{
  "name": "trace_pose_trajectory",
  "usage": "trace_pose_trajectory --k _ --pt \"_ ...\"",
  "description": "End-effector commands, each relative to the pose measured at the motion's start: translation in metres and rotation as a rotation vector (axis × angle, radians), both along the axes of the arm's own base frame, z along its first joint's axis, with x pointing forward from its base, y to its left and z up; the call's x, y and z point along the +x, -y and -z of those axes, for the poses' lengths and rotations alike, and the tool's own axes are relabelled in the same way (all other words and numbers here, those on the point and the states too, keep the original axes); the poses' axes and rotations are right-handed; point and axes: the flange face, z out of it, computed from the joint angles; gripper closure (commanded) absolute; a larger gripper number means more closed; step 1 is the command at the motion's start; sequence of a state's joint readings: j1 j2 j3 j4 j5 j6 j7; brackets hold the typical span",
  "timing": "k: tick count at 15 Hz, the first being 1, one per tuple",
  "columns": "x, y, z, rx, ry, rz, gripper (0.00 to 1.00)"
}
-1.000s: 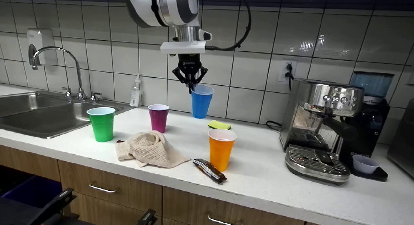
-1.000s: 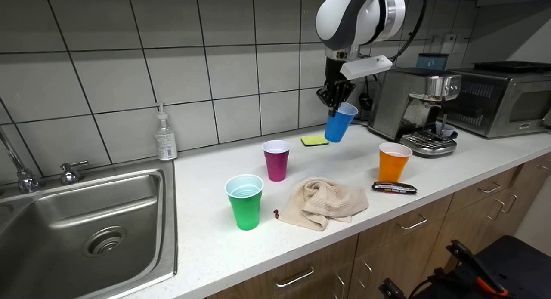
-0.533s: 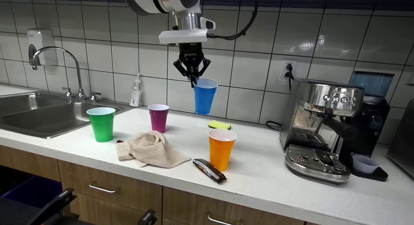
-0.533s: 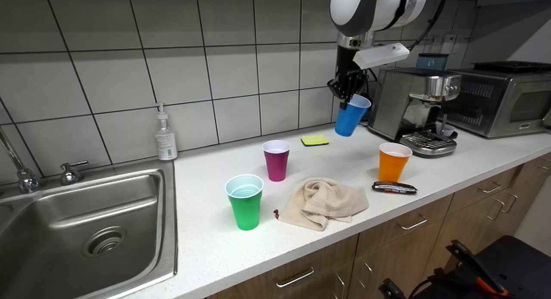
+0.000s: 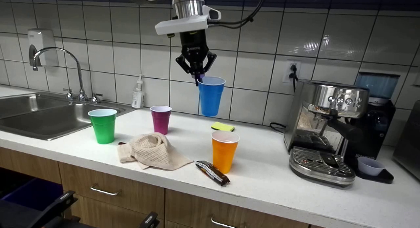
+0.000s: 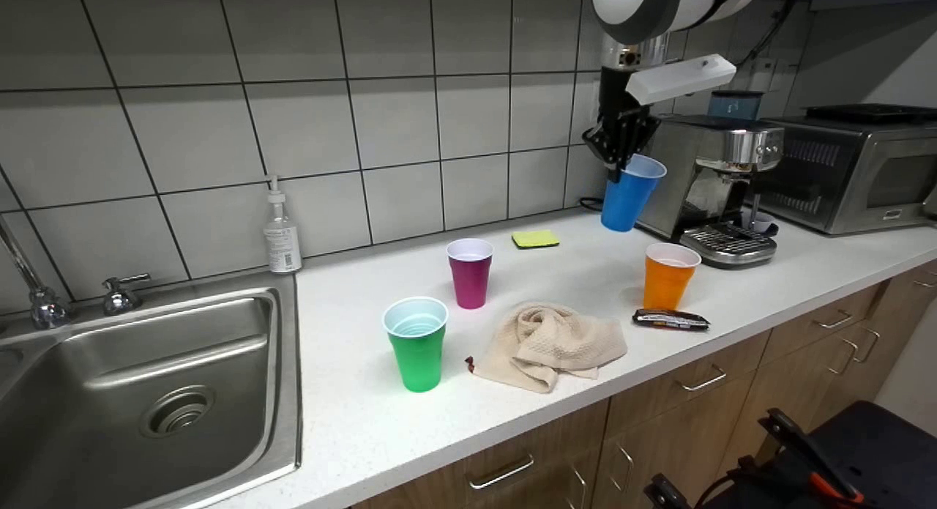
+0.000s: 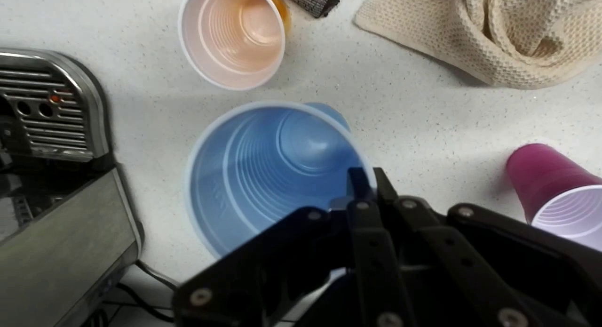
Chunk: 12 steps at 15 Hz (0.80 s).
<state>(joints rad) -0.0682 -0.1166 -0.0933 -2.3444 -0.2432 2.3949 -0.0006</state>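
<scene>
A white counter (image 5: 279, 192) runs along a tiled wall (image 5: 256, 70), with a steel sink (image 6: 287, 392) let into one end. Above it, towards the back edge, I have the blue cup (image 5: 211, 98) hanging from my gripper (image 5: 198, 80). The fingers (image 7: 358, 182) are drawn nearly together with only the cup's side between them: in the wrist view one sits inside the mouth, its twin outside, pinching the rim. The relation I watch is the offset: the cup's body lies below the fingertips and to the side away from the sink end, long axis close to upright, mouth up, leaning a little, base clear of the surface. Outward from it, a yellow sponge (image 5: 222, 126) lies by the back edge, and the espresso machine (image 5: 311, 124) stands farther from the sink end. Towards the front edge I see the orange cup (image 5: 224, 157) with a wrapped bar (image 5: 211, 172) just beside it, then a crumpled cloth (image 5: 156, 152) on the sink side. The magenta cup (image 5: 161, 123) stands farther back than the cloth, and the green cup (image 5: 104, 128) near the sink's edge.
</scene>
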Motion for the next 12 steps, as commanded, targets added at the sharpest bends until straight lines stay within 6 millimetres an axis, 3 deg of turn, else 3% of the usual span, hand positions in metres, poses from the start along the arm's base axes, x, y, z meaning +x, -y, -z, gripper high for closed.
trace_pose_trajectory --k 1,7,12 --pt "-0.026 0.006 -0.009 -0.035 -0.024 0.064 0.99" --pt "-0.049 0.022 -0.006 -0.058 -0.072 0.155 0.99" --pt "-0.055 0.041 0.004 -0.068 -0.097 0.225 0.99"
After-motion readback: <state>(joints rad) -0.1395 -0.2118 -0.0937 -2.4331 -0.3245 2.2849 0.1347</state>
